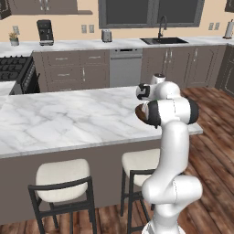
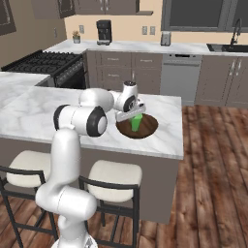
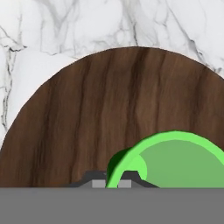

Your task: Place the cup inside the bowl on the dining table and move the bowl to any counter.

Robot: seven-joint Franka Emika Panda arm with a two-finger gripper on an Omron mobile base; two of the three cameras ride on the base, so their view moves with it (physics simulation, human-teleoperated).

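Plainly, the gripper [image 2: 135,116] hung over the bowl [image 2: 147,127], which sat near the right end of the dining table [image 2: 29,114], close to its front edge. The cup [image 2: 136,123] stood upright inside the bowl, its bright green body just under the hand. In the hand view the cup's rim [image 3: 175,146] crossed between the dark finger tips at the bottom, and the jaws were closed on that rim, one tip inside the wall and one outside. The dark brown wood grain of the bowl [image 3: 96,122] spread beneath it, with white veined marble of the table [image 3: 87,26] beyond the bowl's edge.

From the left base view the arm's white upper links hid most of the bowl; only a brown sliver [image 1: 140,114] showed at the arm's left side. Two cream-cushioned stools [image 1: 61,176] stood tucked under the table's near side.

Along the far wall ran the counter [image 1: 91,44] with its black sink [image 1: 163,40] and dark faucet [image 1: 161,25]. A black coffee machine [image 1: 45,32] and a small grey toaster [image 1: 106,35] stood on it, and a black stove [image 1: 13,68] sat at the left. No brand, label or writing could be read on any of these things.
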